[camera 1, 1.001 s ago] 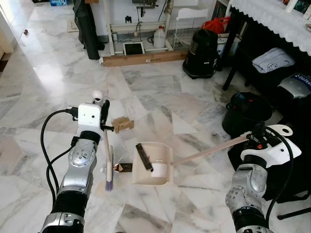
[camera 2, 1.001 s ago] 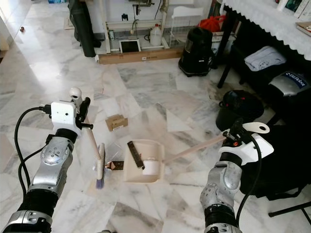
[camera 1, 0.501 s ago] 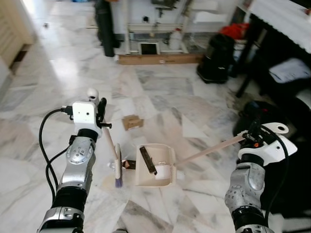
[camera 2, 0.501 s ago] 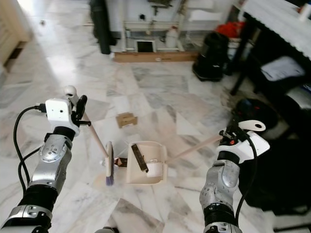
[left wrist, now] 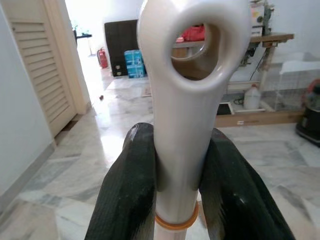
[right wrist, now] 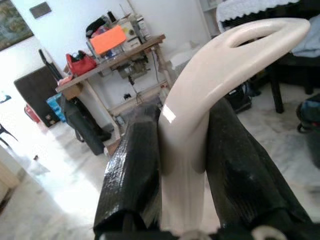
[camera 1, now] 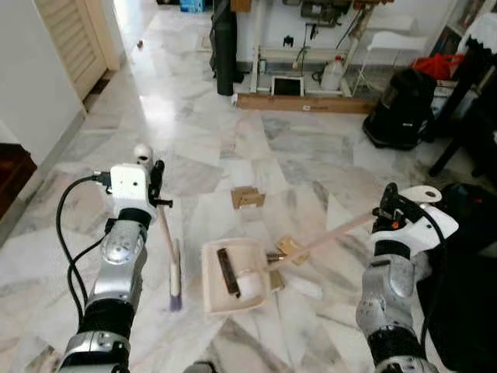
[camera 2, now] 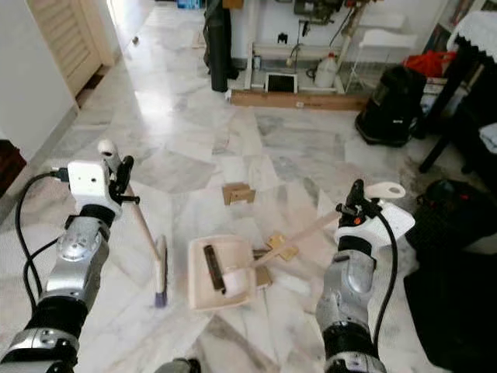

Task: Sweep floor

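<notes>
Since a second ago my head camera has swung left and the dustpan (camera 1: 233,273) has slid over the small brown scrap. My left gripper (left wrist: 176,165) grasps the broom (camera 1: 174,273), whose head lies just left of the pan; my right gripper (right wrist: 182,165) clamps the dustpan handle (camera 1: 342,231). Cardboard scraps (camera 1: 248,197) lie beyond.

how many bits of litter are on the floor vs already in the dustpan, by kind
In the dustpan: dark strip 1, white piece 1
On the floor: brown cardboard pieces 3, white piece 1
Total: 6
</notes>
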Robot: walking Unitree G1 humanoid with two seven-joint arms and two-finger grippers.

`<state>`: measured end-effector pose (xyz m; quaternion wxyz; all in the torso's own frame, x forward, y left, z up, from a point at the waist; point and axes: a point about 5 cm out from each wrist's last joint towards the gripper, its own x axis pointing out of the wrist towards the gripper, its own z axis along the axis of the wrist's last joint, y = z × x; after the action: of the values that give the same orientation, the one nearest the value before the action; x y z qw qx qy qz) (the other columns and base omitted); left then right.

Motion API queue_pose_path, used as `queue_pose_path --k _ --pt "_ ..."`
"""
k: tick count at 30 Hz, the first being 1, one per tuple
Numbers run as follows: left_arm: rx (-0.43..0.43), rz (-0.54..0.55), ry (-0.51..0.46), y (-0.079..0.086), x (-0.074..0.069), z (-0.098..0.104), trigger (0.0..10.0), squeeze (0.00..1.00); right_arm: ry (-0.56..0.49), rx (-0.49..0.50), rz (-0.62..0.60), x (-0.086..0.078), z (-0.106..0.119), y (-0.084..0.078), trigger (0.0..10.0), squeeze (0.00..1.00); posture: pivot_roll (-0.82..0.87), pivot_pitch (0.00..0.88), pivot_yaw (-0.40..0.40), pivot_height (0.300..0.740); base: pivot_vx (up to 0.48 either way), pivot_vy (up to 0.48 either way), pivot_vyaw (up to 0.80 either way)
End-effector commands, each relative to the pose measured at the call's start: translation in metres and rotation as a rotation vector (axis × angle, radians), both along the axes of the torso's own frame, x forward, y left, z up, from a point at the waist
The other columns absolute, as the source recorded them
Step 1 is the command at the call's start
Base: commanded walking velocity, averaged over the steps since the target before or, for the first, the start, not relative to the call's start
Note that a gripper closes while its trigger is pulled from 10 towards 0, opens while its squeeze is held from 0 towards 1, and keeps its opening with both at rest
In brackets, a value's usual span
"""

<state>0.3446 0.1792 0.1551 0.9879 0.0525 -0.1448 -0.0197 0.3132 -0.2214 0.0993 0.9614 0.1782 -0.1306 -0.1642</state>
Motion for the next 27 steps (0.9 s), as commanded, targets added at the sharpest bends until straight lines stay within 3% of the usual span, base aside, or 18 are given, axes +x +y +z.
queue_pose_path --k 1,14,27 --pt "0.018 0.000 -0.054 0.002 -0.001 0.010 10.0 0.00 -0.007 -0.065 0.057 0.006 0.007 0.008 10.0 0.00 0.16 0.062 -0.039 0.740 0.000 0.000 0.80" --pt "0.015 -0.014 -0.050 -0.001 -0.001 0.009 10.0 0.00 0.011 -0.075 0.266 0.010 0.003 0.028 10.0 0.00 0.16 0.069 -0.042 0.740 0.000 0.000 0.65" --pt "0.010 -0.028 -0.045 -0.004 -0.002 0.007 10.0 0.00 -0.005 -0.079 0.299 0.013 0.010 0.029 10.0 0.00 0.16 0.076 -0.050 0.740 0.000 0.000 0.80"
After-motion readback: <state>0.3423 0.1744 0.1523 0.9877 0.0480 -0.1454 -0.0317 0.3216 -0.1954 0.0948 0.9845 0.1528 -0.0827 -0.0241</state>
